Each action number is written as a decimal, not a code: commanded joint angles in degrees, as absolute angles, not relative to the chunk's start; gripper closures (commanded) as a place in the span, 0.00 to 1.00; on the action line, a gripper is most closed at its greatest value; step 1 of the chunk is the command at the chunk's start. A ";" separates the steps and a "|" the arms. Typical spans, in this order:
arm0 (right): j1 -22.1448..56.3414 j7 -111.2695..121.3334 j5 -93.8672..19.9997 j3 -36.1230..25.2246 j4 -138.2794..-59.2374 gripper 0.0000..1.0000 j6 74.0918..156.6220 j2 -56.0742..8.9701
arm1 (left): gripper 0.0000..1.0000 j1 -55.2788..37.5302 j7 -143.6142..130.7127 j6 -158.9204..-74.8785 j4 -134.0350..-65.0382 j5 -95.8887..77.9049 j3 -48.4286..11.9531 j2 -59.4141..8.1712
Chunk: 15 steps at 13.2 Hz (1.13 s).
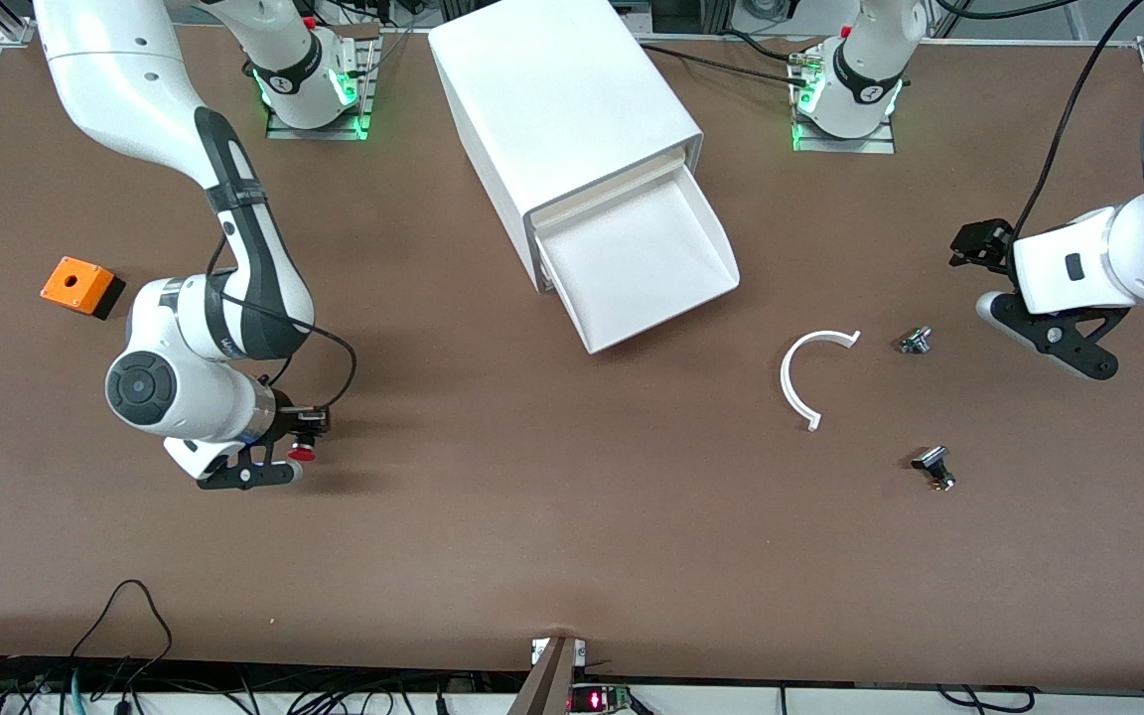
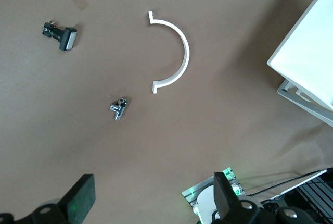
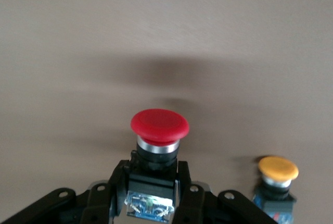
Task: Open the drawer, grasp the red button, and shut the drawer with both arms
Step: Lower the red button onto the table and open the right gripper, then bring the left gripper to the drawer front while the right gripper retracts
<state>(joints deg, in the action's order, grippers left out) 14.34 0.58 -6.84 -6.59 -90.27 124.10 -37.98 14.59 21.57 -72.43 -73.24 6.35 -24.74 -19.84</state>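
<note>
The white cabinet (image 1: pixel 562 109) stands at the table's middle, near the arm bases. One drawer (image 1: pixel 666 298) is pulled out toward the front camera and looks empty. My right gripper (image 1: pixel 296 439) is low over the table toward the right arm's end. It is shut on the button (image 1: pixel 302 452), whose red cap (image 3: pixel 159 125) sticks out past the fingers (image 3: pixel 115 179) in the right wrist view. My left gripper (image 1: pixel 1059 343) is open and empty over the left arm's end of the table, with its fingers (image 2: pixel 79 199) spread wide.
An orange-yellow capped button (image 3: pixel 278 169) stands beside the held one. An orange box (image 1: pixel 77 285) lies at the right arm's end. A white C-shaped strip (image 1: pixel 802 372), a small metal part (image 1: pixel 916 341) and a black part (image 1: pixel 933 467) lie near the left gripper.
</note>
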 commanded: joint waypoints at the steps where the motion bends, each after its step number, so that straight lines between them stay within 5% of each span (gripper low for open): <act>1: 13.18 4.56 -7.73 -6.42 -100.88 0.93 131.30 -33.92 | 0.00 14.33 21.27 -71.46 -72.42 7.82 -25.05 -20.21; 4: 11.95 6.50 -7.73 -6.33 -101.69 0.90 131.57 -34.45 | 0.00 10.14 16.56 -72.07 -72.42 7.56 -25.58 -20.39; 6: 11.95 5.81 -7.73 -6.33 -101.69 0.57 131.49 -34.54 | 0.00 5.90 5.84 -74.43 -72.25 5.21 -25.49 -22.49; 7: 11.95 5.71 -7.82 -6.33 -101.52 0.22 131.57 -34.63 | 0.00 3.54 2.93 -77.23 -72.68 4.23 -25.40 -23.98; 8: 11.95 5.63 -7.82 -6.33 -101.25 0.06 131.49 -34.63 | 0.00 2.12 1.07 -78.82 -72.86 4.22 -25.40 -25.47; 15: 11.34 5.36 -7.73 -6.68 -98.00 0.01 130.78 -26.39 | 0.00 -4.65 -25.70 -93.58 -75.49 5.36 -24.88 -35.66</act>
